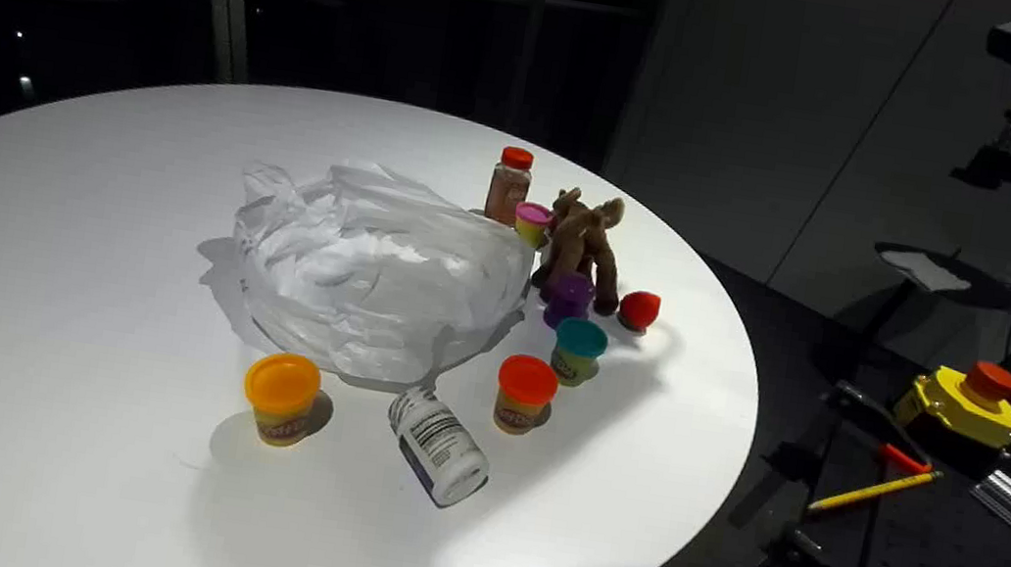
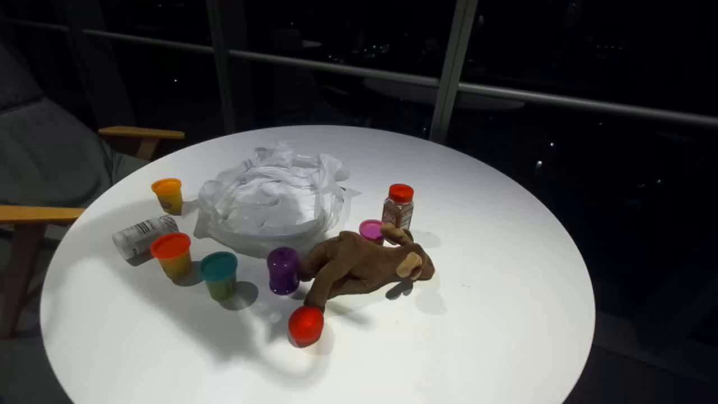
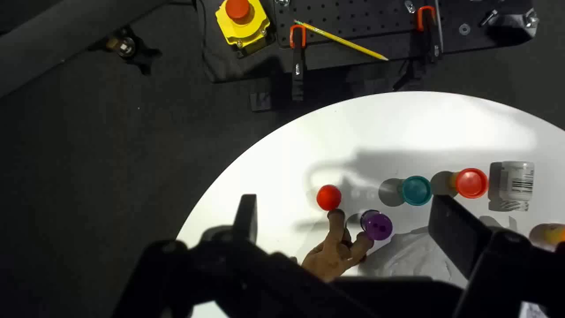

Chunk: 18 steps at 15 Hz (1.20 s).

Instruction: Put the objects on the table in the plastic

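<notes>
Across the round white desk (image 1: 70,282), nine objects are logged, all outside the crumpled white plastic (image 1: 379,266). As seen in an exterior view, the plastic lies toward the middle of the desk. On its near side: an orange-lidded tub (image 1: 282,396), upright, at left; a white bottle (image 1: 440,449), on its side, to the right of that tub. Along the right, near to far: a red-lidded tub (image 1: 523,395), a teal-lidded tub (image 1: 578,351), a purple container (image 1: 569,299), a brown plush toy (image 1: 581,227), a pink-lidded tub (image 1: 532,225) and a red-capped shaker (image 1: 508,190). A red rounded piece (image 1: 639,309) sits beside one limb of the plush toy; contact cannot be confirmed. Fingers (image 3: 245,221), wrist view: spread wide, with the red rounded piece and purple container visible in the gap.
</notes>
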Each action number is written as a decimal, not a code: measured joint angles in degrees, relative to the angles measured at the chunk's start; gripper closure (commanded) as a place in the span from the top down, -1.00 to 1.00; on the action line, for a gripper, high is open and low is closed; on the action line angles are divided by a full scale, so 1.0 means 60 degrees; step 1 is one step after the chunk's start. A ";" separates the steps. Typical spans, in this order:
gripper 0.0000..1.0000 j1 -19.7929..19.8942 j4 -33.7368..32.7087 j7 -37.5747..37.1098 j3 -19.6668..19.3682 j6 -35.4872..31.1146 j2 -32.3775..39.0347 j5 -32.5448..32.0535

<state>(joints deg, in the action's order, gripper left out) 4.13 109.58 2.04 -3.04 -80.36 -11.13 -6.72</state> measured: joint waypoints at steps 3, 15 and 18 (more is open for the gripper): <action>1.00 0.0000 -0.0070 0.0000 0.0000 0.0000 -0.0060 0.0000; 1.00 -0.0101 0.0816 -0.0128 0.0058 -0.0645 0.0546 0.0053; 1.00 -0.0184 0.1981 -0.0121 0.0069 -0.1485 0.0615 0.0107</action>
<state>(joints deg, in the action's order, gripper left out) 3.02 121.47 1.32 -2.62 -89.27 -7.44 -6.08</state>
